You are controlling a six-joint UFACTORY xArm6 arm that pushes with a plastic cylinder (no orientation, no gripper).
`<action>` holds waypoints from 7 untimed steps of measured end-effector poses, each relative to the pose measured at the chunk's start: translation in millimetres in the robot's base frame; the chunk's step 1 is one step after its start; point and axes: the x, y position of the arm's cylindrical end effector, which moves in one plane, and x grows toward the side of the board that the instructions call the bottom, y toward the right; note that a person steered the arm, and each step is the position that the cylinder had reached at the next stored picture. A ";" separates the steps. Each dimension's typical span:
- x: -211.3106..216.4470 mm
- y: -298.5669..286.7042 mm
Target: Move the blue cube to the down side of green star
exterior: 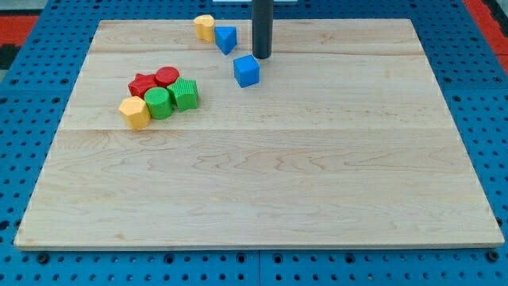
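Note:
The blue cube [247, 71] lies on the wooden board [262, 183] near the view's top centre. My tip [261, 57] is just above and to the right of the cube, very close to it or touching it. The green star [186, 94] lies at the view's left, in a cluster of blocks, left of and a little below the blue cube.
In the cluster with the green star are a green cylinder [158, 103], a yellow block [134, 113], a red star [142, 84] and a red cylinder [167, 77]. A blue triangular block [226, 38] and a yellow block [205, 27] lie at the view's top, left of the rod.

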 end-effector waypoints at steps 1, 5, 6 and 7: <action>18.3 -8.4; 47.6 -27.2; 67.2 -32.0; 94.2 -32.0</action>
